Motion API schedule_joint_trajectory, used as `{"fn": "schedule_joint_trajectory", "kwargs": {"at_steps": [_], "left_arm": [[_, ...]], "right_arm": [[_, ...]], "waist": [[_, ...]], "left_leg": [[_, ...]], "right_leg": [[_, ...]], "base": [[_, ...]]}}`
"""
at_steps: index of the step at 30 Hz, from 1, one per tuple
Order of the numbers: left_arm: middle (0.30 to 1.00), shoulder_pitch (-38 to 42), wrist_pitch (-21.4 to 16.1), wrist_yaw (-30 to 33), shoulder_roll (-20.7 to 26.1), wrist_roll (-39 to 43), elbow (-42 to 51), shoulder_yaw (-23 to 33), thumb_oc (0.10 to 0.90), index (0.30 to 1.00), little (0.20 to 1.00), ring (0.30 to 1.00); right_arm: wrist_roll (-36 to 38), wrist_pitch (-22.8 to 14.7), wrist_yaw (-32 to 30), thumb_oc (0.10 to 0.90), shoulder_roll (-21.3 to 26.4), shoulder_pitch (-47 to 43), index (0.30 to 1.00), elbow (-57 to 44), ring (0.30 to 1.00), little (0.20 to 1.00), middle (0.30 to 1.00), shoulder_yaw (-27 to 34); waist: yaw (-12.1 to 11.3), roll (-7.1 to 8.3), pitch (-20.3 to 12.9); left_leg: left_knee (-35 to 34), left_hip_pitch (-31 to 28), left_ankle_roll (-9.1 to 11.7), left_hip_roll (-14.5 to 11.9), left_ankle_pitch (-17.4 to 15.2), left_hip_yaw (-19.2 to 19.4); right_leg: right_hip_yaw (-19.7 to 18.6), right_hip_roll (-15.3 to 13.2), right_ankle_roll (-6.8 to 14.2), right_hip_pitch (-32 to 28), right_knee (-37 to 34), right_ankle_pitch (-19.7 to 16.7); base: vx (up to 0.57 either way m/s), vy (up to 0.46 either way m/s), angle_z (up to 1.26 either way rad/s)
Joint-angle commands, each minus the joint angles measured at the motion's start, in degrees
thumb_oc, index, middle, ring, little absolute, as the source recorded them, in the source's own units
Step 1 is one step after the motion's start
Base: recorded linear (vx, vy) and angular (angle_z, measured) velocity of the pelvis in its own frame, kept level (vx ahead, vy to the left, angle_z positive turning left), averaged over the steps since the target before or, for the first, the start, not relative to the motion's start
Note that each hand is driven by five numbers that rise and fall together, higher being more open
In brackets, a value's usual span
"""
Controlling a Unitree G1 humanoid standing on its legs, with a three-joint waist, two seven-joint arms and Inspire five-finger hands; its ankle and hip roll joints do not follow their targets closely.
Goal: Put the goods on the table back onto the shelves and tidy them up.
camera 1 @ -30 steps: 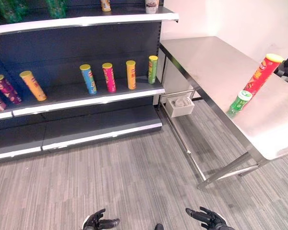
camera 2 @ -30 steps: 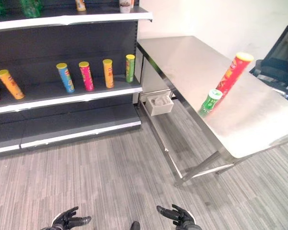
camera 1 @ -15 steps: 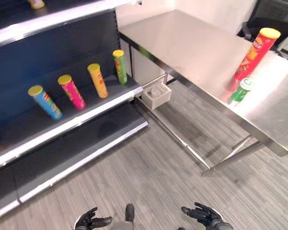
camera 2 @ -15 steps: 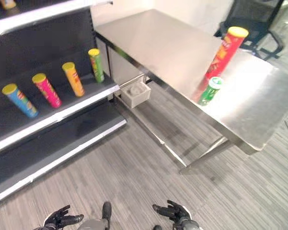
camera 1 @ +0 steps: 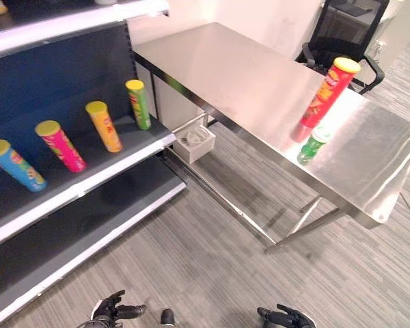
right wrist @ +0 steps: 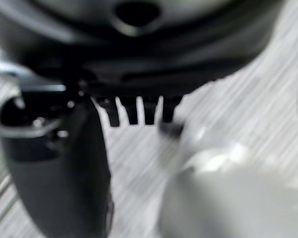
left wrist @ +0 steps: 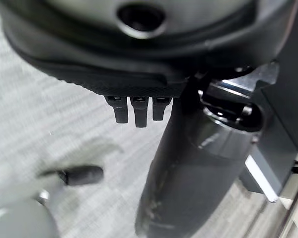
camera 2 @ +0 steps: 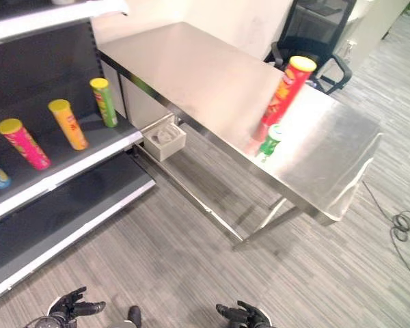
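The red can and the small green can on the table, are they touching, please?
Cannot tell: in both eye views the green can overlaps the base of the red can, so no gap or contact shows.

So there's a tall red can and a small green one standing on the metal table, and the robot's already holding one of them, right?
Not quite. The tall red can and the small green can do stand on the metal table, but both eye views show the left hand and right hand low over the floor, holding nothing.
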State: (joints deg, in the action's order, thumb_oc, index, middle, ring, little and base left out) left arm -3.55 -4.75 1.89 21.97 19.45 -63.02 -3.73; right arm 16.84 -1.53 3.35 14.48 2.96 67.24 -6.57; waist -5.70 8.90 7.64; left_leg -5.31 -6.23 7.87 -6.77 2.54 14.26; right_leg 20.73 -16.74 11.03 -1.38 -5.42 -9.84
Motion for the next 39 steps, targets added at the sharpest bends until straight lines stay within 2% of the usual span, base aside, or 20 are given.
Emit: {"fn": "schedule_joint_trajectory", "kwargs": {"at_steps": [1, 3, 5, 7, 8, 9, 10, 11, 12, 15, 19, 23, 26, 27, 31, 32, 35, 37, 38, 39], "left_arm": [[0.900, 3.29, -2.33, -1.49, -2.29, 1.99, 5.10, -1.76, 0.800, 0.900, 0.900, 0.900], [0.900, 3.70, -1.83, -1.84, -2.63, 2.24, 7.02, -2.55, 0.800, 0.900, 0.900, 0.900], [0.900, 3.75, -1.80, -2.15, -3.11, 2.30, 7.16, -3.09, 0.800, 0.900, 0.900, 0.900], [0.900, 3.42, -1.73, -2.64, -3.99, 1.90, 7.04, -3.91, 0.800, 0.900, 0.900, 0.900], [0.900, 3.46, -1.54, -2.93, -4.17, 1.52, 6.60, -4.23, 0.800, 0.900, 0.900, 0.900], [0.900, 3.48, -1.54, -2.93, -4.17, 1.52, 6.59, -4.23, 0.800, 0.900, 0.900, 0.900], [0.900, 3.58, -1.61, -2.95, -4.45, 0.90, 5.75, -4.77, 0.800, 0.900, 0.900, 0.900], [0.900, 3.59, -1.62, -2.95, -4.46, 0.90, 5.73, -4.77, 0.800, 0.900, 0.900, 0.900], [0.900, 3.00, -1.56, -3.34, -4.43, 0.85, 4.41, -4.71, 0.800, 0.900, 0.900, 0.900], [0.900, 2.69, -1.58, -3.46, -4.35, 0.54, 3.52, -4.41, 0.800, 0.900, 0.900, 0.900], [0.900, 2.31, -1.70, -3.03, -3.48, 0.19, 1.98, -2.61, 0.800, 0.900, 0.900, 0.900], [0.900, 1.84, -2.09, -2.50, -2.13, 0.42, 1.77, -0.41, 0.800, 0.900, 0.900, 0.900], [0.900, 1.64, -2.23, -2.30, -1.59, 0.09, -0.11, 1.08, 0.800, 0.900, 0.900, 0.900], [0.900, 1.48, -2.26, -2.36, -1.44, -1.13, -0.68, 1.60, 0.800, 0.900, 0.900, 0.900], [0.900, 0.79, -2.38, -2.54, -1.80, -1.69, 0.14, 1.89, 0.800, 0.900, 0.900, 0.900], [0.900, 0.68, -2.32, -2.62, -1.85, -2.05, 0.11, 1.96, 0.800, 0.900, 0.900, 0.900], [0.900, 0.66, -2.18, -3.15, -2.12, -2.72, -0.14, 1.26, 0.800, 0.900, 0.900, 0.900], [0.900, 0.75, -2.15, -3.50, -2.20, -3.23, -0.28, 0.75, 0.800, 0.900, 0.900, 0.900], [0.900, 0.21, -2.10, -4.24, -2.32, -3.81, 0.12, 0.06, 0.800, 0.900, 0.900, 0.900], [0.900, -0.47, -2.13, -4.68, -2.15, -4.19, 0.80, -0.19, 0.800, 0.900, 0.900, 0.900]], "right_arm": [[1.04, -1.53, -1.46, 0.800, 7.32, -1.52, 0.900, -1.82, 0.900, 0.900, 0.900, 1.85], [2.18, -1.91, -1.87, 0.800, 8.50, -1.39, 0.900, -2.12, 0.900, 0.900, 0.900, 2.75], [2.67, -1.99, -1.97, 0.800, 8.97, -1.32, 0.900, -2.23, 0.900, 0.900, 0.900, 3.22], [3.07, -1.60, -1.51, 0.800, 9.99, -1.11, 0.900, -3.24, 0.900, 0.900, 0.900, 3.72], [3.14, -1.55, -1.32, 0.800, 10.23, -1.21, 0.900, -3.42, 0.900, 0.900, 0.900, 3.86], [3.13, -1.54, -1.32, 0.800, 10.23, -1.21, 0.900, -3.42, 0.900, 0.900, 0.900, 3.87], [3.54, -1.89, -1.50, 0.800, 10.35, -1.58, 0.900, -3.56, 0.900, 0.900, 0.900, 4.08], [3.54, -1.89, -1.50, 0.800, 10.36, -1.58, 0.900, -3.56, 0.900, 0.900, 0.900, 4.08], [3.18, -1.65, -1.25, 0.800, 9.97, -2.54, 0.900, -4.01, 0.900, 0.900, 0.900, 3.73], [3.88, -1.64, -1.76, 0.800, 9.10, -2.62, 0.900, -5.53, 0.900, 0.900, 0.900, 4.97], [5.01, -1.81, -2.04, 0.800, 8.62, -3.67, 0.900, -8.67, 0.900, 0.900, 0.900, 5.88], [6.67, -2.68, -3.27, 0.800, 10.02, -4.36, 0.900, -14.80, 0.900, 0.900, 0.900, 9.07], [7.86, -4.25, -6.14, 0.800, 13.27, -3.73, 0.900, -18.06, 0.900, 0.900, 0.900, 16.09], [7.97, -5.15, -8.51, 0.800, 16.52, -0.86, 0.900, -21.48, 0.900, 0.900, 0.900, 23.97], [8.15, -8.30, -12.48, 0.800, 21.21, 2.15, 0.900, -29.33, 0.900, 0.900, 0.900, 34.18], [7.24, -8.64, -12.11, 0.800, 24.28, 2.78, 0.900, -31.81, 0.900, 0.900, 0.900, 35.91], [10.52, -11.53, -8.70, 0.800, 29.38, 1.17, 0.900, -43.48, 0.900, 0.900, 0.900, 37.92], [11.80, -12.48, -7.81, 0.800, 30.49, 0.30, 0.900, -46.39, 0.900, 0.900, 0.900, 37.46], [15.57, -13.96, -4.14, 0.800, 32.18, -1.51, 0.900, -53.43, 0.900, 0.900, 0.900, 36.45], [17.79, -13.85, -1.35, 0.800, 33.01, -2.77, 0.900, -56.94, 0.900, 0.900, 0.900, 35.68]], "waist": [[-0.53, -4.21, 1.92], [0.06, -4.70, 3.72], [0.19, -4.83, 4.58], [-0.57, -5.10, 4.35], [-0.55, -5.28, 3.97], [-0.47, -5.22, 3.86], [-0.95, -5.93, 3.32], [-0.89, -5.93, 3.37], [-0.84, -6.68, 2.29], [-0.07, -6.94, 0.93], [-0.36, -6.89, 0.82], [0.17, -6.82, 1.07], [1.38, -6.79, 0.63], [2.55, -6.94, 0.29], [3.78, -6.88, -0.71], [3.84, -6.75, -0.93], [3.59, -6.25, -1.17], [3.32, -6.09, -1.50], [2.81, -5.77, -1.93], [2.38, -5.64, -2.13]], "left_leg": [[6.27, 5.45, 1.29, -9.32, 3.91, -9.57], [13.31, 9.65, 1.78, -10.79, 6.79, -9.58], [16.04, 11.08, 1.76, -10.96, 7.80, -9.03], [11.94, 12.07, 1.17, -5.94, 5.01, -11.56], [8.34, 12.10, 1.06, -4.43, 4.88, -12.66], [8.22, 12.23, 1.01, -4.34, 5.03, -12.71], [3.41, 13.75, 1.14, -1.61, 6.62, -16.31], [3.26, 13.62, 1.15, -1.58, 6.69, -16.36], [1.83, 12.10, 0.55, -0.36, 5.63, -17.71], [0.68, 9.69, -0.62, 0.58, 4.37, -15.61], [0.42, 6.97, -2.76, 1.95, 2.25, -11.76], [0.32, 5.62, -3.80, 2.94, 1.30, -10.74], [0.31, 5.02, -4.36, 3.39, 0.48, -10.72], [0.31, 4.37, -4.68, 3.74, -0.28, -10.63], [0.31, 3.66, -4.78, 3.78, -0.85, -10.97], [0.31, 3.59, -4.68, 3.59, -0.90, -10.98], [0.31, 3.43, -4.40, 3.18, -0.60, -10.94], [0.31, 3.28, -4.13, 2.93, -1.02, -11.00], [0.31, 3.14, -3.74, 2.60, -0.95, -11.23], [0.31, 3.13, -3.48, 2.35, -0.88, -11.36]], "right_leg": [[-1.87, 5.29, 0.36, -1.35, 1.05, 2.55], [0.66, 6.55, -0.97, -2.79, 0.42, 3.81], [1.52, 6.73, -1.41, -3.46, 0.42, 4.47], [1.50, 6.13, -0.91, -3.63, 0.42, 5.42], [1.41, 6.21, -0.85, -3.62, 0.42, 5.50], [1.48, 6.13, -0.82, -3.49, 0.42, 5.46], [1.05, 6.70, -0.65, -3.54, 0.42, 5.67], [1.12, 6.68, -0.63, -3.64, 0.42, 5.71], [-0.67, 6.59, -0.30, -4.12, 0.42, 5.92], [-1.48, 4.73, 0.53, -5.04, 0.42, 5.28], [-4.21, 2.16, 1.80, -4.15, 2.11, 4.04], [-6.95, 1.21, 2.41, -3.09, 2.98, 2.76], [-7.71, 0.75, 2.61, -3.07, 3.62, 3.13], [-7.68, 0.36, 2.92, -3.31, 4.20, 2.94], [-7.23, 0.22, 3.42, -3.96, 4.04, 2.35], [-7.09, 0.31, 3.50, -4.13, 3.76, 2.26], [-6.79, 0.58, 3.35, -4.31, 3.21, 2.38], [-6.44, 0.82, 3.37, -4.66, 2.81, 2.91], [-5.93, 1.16, 3.23, -5.23, 2.29, 3.24], [-5.43, 1.37, 3.12, -5.61, 2.03, 3.49]], "base": [[0.01, -0.322, -0.16], [-0.05, -0.232, 0.05], [0.00, -0.127, 0.27], [0.10, -0.065, 0.20], [0.09, 0.017, 0.07], [0.13, 0.044, 0.08], [0.08, 0.030, -0.20], [0.21, 0.135, -0.32], [0.18, 0.163, -0.50], [0.19, 0.203, -0.58], [0.09, 0.181, -0.43], [0.05, 0.116, -0.49], [0.07, 0.083, -0.19], [0.13, 0.097, 0.02], [0.10, 0.037, 0.05], [0.05, -0.011, -0.01], [0.02, -0.017, -0.02], [0.04, -0.035, -0.07], [0.04, -0.049, -0.03], [0.05, -0.069, 0.02]]}}
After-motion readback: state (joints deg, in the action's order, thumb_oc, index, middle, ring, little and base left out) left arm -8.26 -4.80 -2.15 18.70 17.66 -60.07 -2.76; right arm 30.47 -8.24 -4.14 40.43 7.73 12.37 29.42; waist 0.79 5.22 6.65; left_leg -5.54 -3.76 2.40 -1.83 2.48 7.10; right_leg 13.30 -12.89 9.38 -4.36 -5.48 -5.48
